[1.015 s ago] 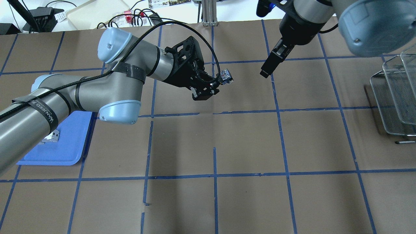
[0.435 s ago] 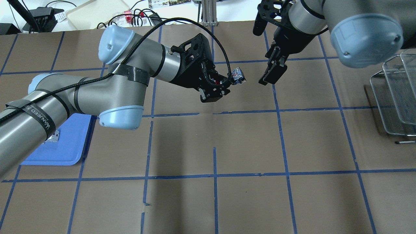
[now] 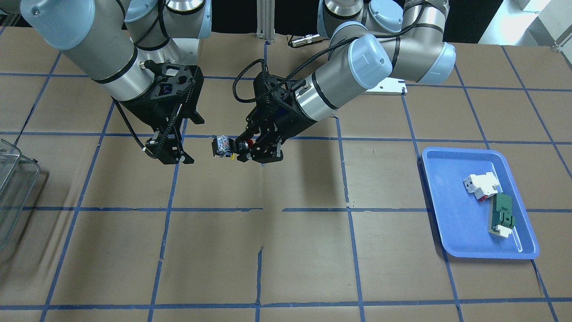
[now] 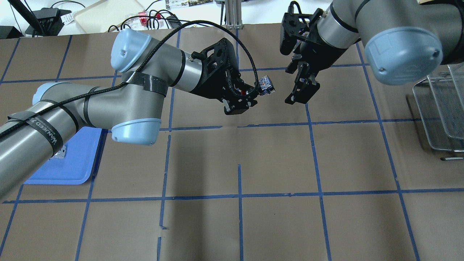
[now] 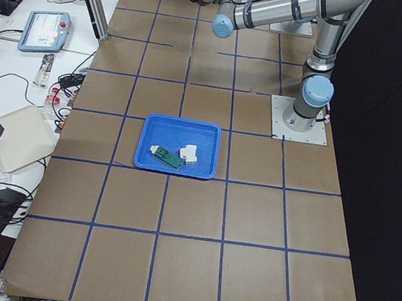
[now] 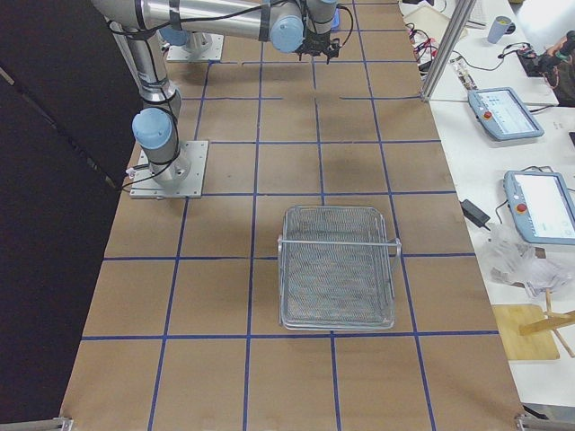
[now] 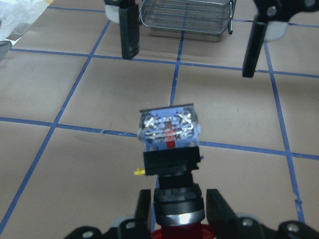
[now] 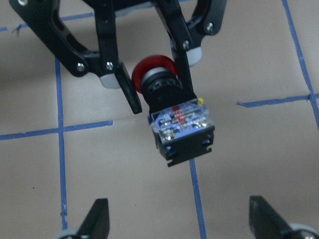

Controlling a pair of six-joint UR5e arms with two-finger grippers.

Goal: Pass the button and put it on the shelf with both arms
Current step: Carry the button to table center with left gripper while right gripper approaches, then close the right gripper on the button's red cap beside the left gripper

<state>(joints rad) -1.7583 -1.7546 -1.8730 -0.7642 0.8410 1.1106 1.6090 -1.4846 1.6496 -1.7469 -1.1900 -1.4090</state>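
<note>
Mid-air handover: left pincer clenched on red-capped, black-barrelled push-button.
Spread right pincer, still approaching, is lined up with it.

A robotics lab: two arms bolted to a tape-gridded table, teach pendants on a side bench.

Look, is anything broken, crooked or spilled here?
Nothing stands out. The red-capped push-button with its blue-clear base is held straight by the fingers of the left gripper above the brown table, pointing at the open right gripper.
</note>
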